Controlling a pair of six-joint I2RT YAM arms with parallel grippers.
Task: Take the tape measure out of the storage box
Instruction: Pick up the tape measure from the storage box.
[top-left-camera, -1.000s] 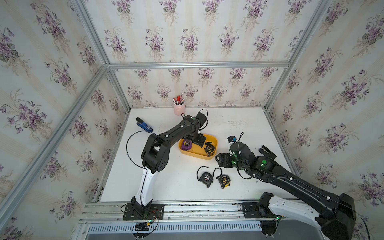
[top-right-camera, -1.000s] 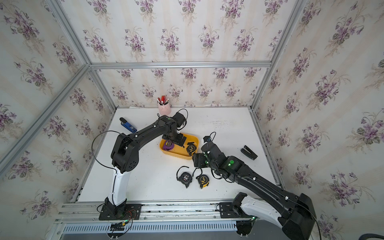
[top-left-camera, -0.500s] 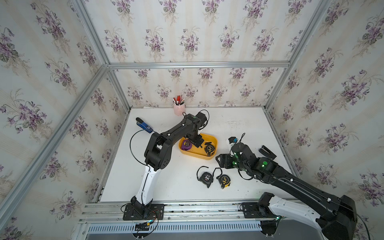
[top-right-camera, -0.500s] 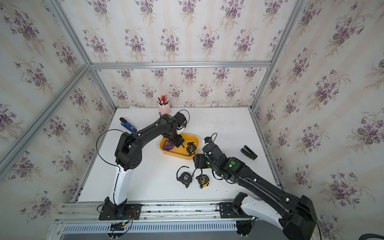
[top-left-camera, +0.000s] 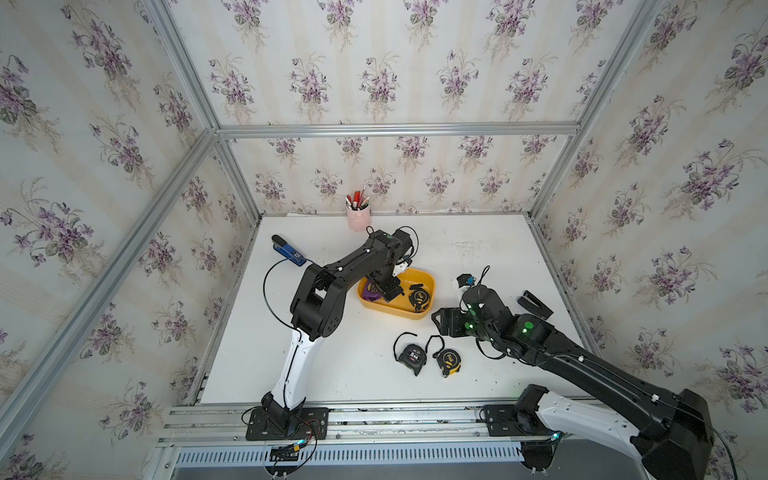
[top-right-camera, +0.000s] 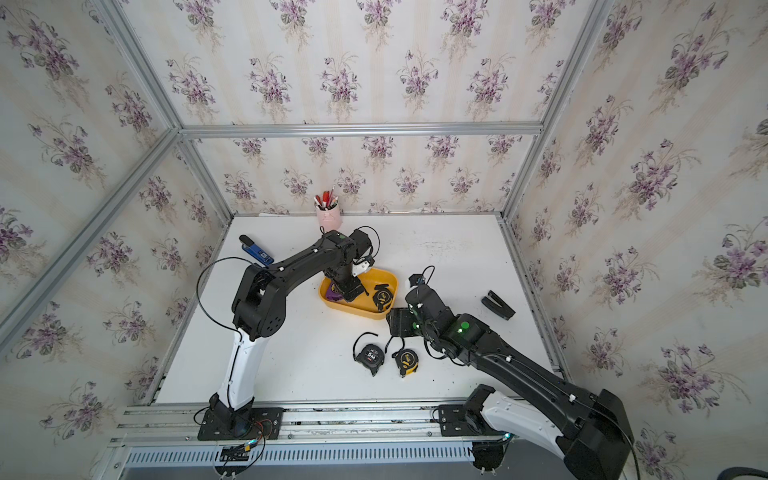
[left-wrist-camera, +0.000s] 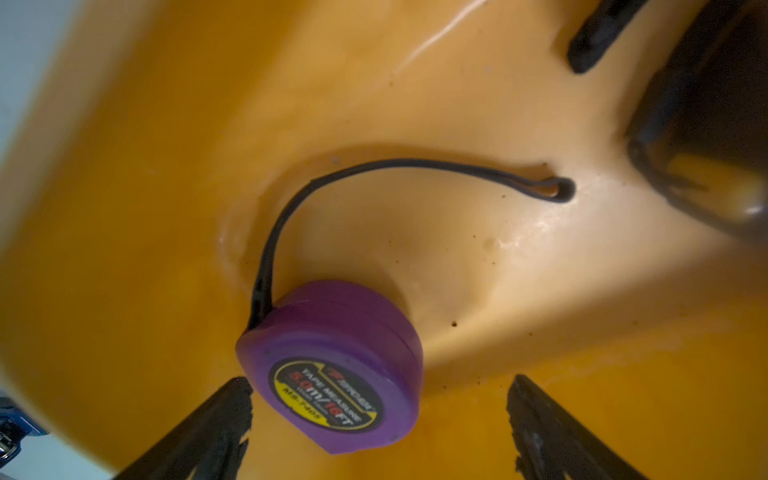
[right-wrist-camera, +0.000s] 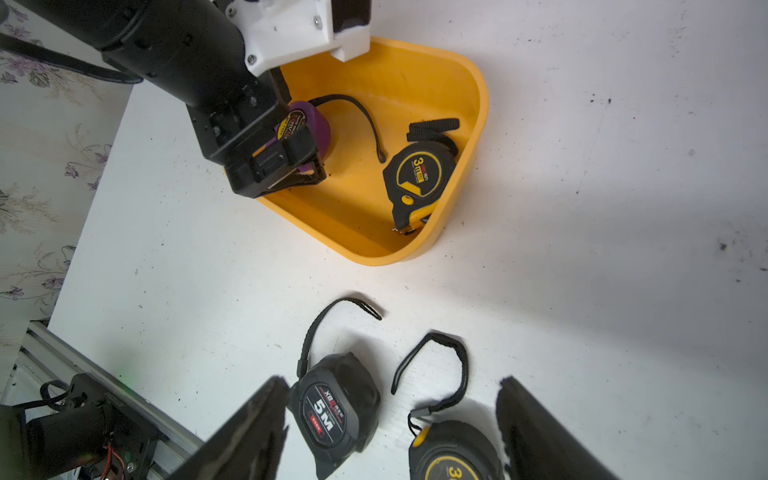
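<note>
A: Left pincer (left-wrist-camera: 380, 382), status?

B: Wide open, down inside the box (top-left-camera: 399, 314), straddling the purple tape (left-wrist-camera: 332, 374). One finger (left-wrist-camera: 224, 415) is right at the case edge, can't tell if touching. The other stands clear. No clamp on it.

A: Where's the tape exactly?

B: On the box floor, at the end nearer the left arm's base, label turned toward the pincer. Its strap (left-wrist-camera: 415, 164) curls out across the floor.

A: Anything else in there?

B: Blk/yel 3m tape (right-wrist-camera: 417, 174) at the opp. end, close to the wall, apart from the purple one.

A: Right pincer (right-wrist-camera: 390, 382)?

B: Open too, nothing in it. Both top views show it over the worktop (top-left-camera: 478, 249), just beside the box's 3m end. Below it, out on the worktop, lie two more tapes: a blk 5M tape (right-wrist-camera: 332, 411) and a yel/blk tape (right-wrist-camera: 453, 457). They're side by side w/ a small gap btwn them, straps looped toward the box.

A: Box position?

B: Mid worktop, sitting flat. Pen cup (top-left-camera: 358, 217) is at the back wall, well apart.
</note>
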